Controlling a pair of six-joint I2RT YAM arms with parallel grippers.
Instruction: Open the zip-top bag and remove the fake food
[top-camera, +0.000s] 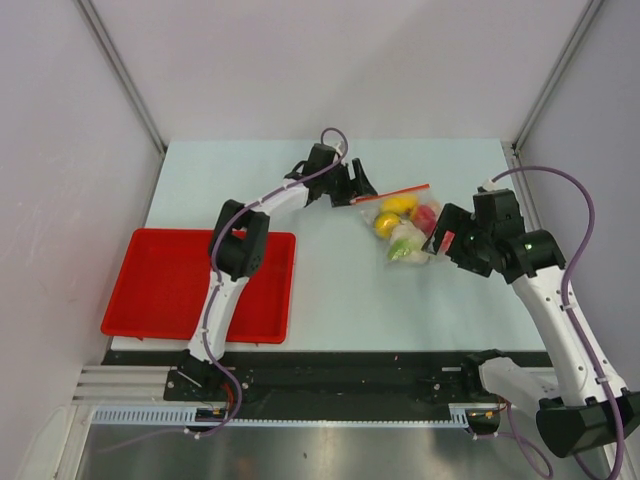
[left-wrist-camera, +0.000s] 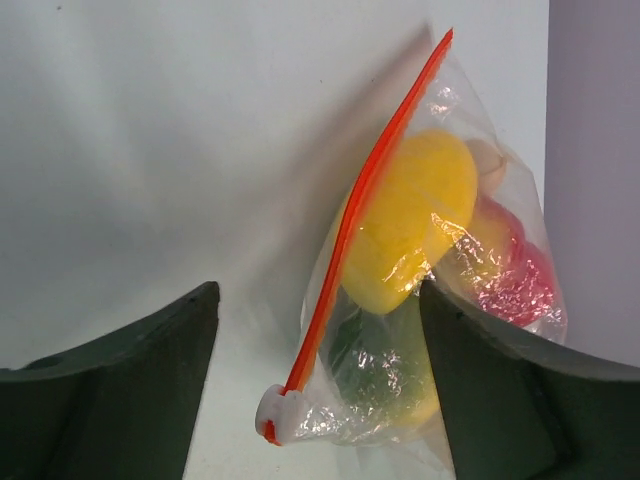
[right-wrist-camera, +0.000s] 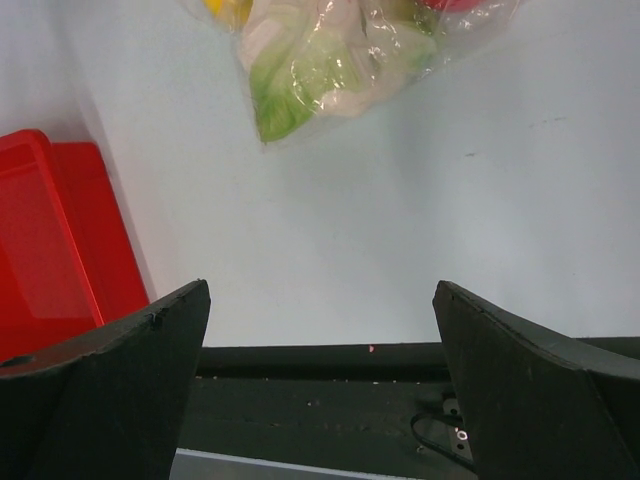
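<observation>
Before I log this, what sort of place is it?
Likely a robot test cell: bare white walls enclose a table, the left arm and right arm mount at its near edge, and a bag holds toy food.

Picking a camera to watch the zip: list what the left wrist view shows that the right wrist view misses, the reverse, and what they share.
Left wrist only: the red zip strip, its white slider, and the yellow oval in full.
Right wrist only: the red tray and the dark rail at the table's near edge.
Both: the zip-top bag with fake food inside, the pale table, and an open gripper, the left gripper or the right gripper.
</observation>
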